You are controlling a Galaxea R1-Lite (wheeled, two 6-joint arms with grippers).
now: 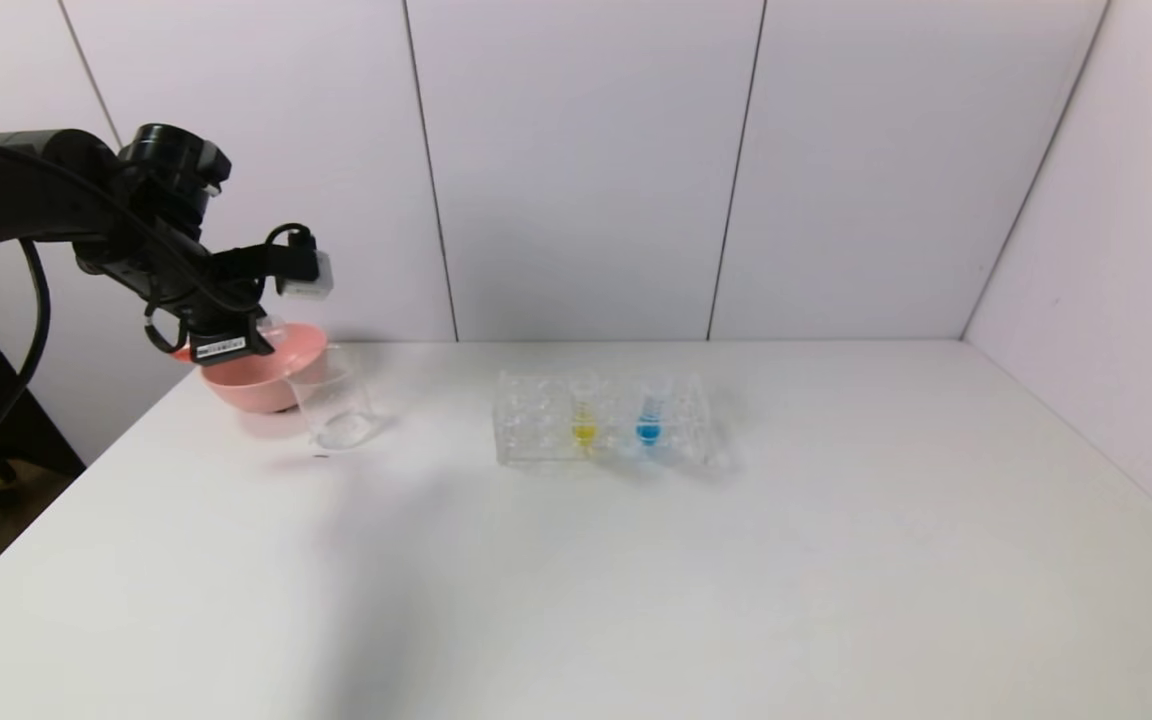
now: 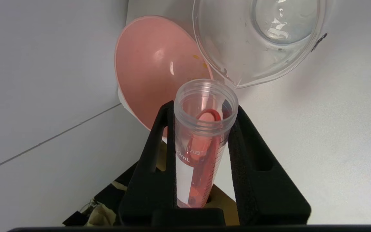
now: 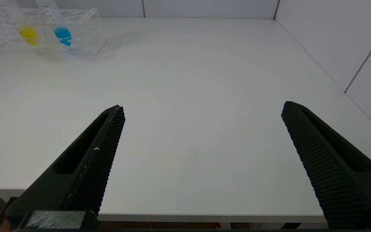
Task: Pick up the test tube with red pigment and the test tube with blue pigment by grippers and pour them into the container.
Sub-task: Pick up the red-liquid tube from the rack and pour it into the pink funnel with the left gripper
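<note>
Left gripper (image 2: 203, 129) pinches one red-pigment tube (image 2: 201, 141), tilted beside one beaker (image 2: 256, 42) and one pink bowl (image 2: 153, 67). Rack (image 1: 604, 418) holds two tubes: blue (image 1: 648, 420), yellow (image 1: 584, 420). Right gripper (image 3: 201, 112) spread over the worktop (image 3: 188, 80).

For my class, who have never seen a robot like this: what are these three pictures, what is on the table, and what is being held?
This is a two-armed robot seen through three cameras at one moment. One camera sits on its head and looks down at a white table. The other two sit on its wrists, so black fingers fill their foreground.

On the table stand a pink bowl, a clear glass beaker and a clear tube rack. The rack holds a yellow-liquid tube and the test tube with blue pigment.

The left gripper is shut on the test tube with red pigment, tilted, mouth near the beaker's lip and the bowl. The right gripper is open, holding nothing, near the table's front edge.
</note>
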